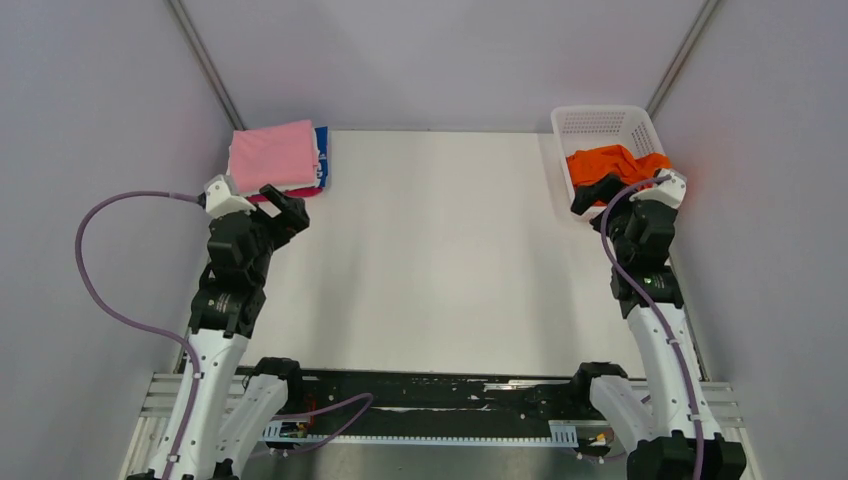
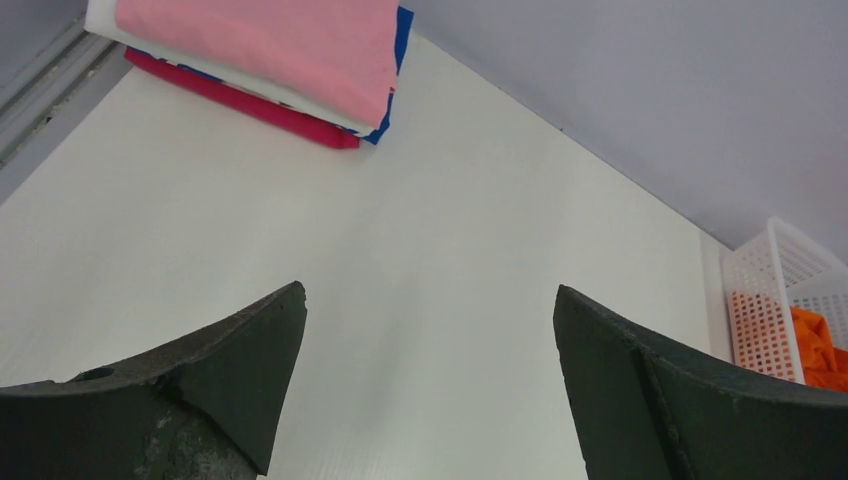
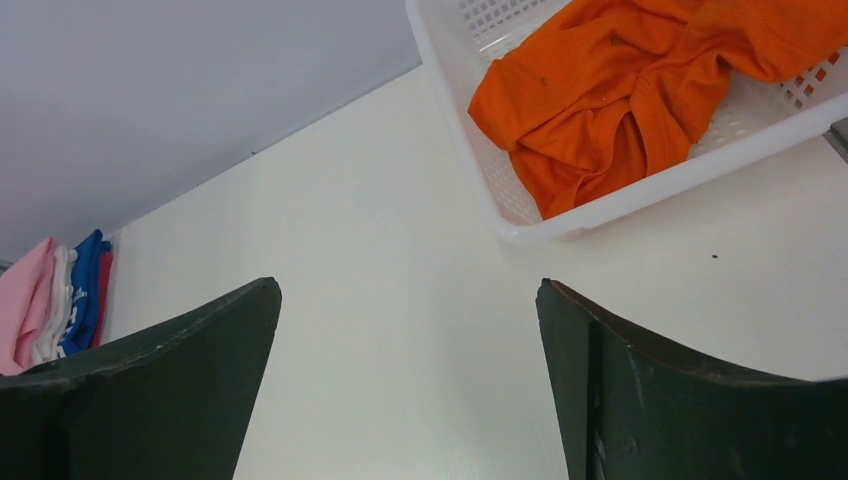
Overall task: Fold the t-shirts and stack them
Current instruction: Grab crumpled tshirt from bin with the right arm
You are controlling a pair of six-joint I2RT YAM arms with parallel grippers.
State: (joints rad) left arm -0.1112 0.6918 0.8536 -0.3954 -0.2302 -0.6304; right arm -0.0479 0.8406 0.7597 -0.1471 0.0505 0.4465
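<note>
The orange t-shirt point(image 1: 617, 162) lies crumpled in the white mesh basket point(image 1: 600, 116) at the back right; it also shows in the right wrist view point(image 3: 620, 90) and at the edge of the left wrist view point(image 2: 818, 350). A stack of folded t-shirts point(image 1: 275, 155), pink on top over white, blue and red, sits at the back left point(image 2: 270, 50) point(image 3: 60, 300). My left gripper point(image 1: 285, 208) point(image 2: 430, 290) is open and empty, just in front of the stack. My right gripper point(image 1: 596, 192) point(image 3: 408, 285) is open and empty, at the basket's near edge.
The white table point(image 1: 440, 260) is bounded by grey walls at the back and both sides. The basket point(image 3: 450, 100) stands against the right wall. Purple cables loop beside both arms.
</note>
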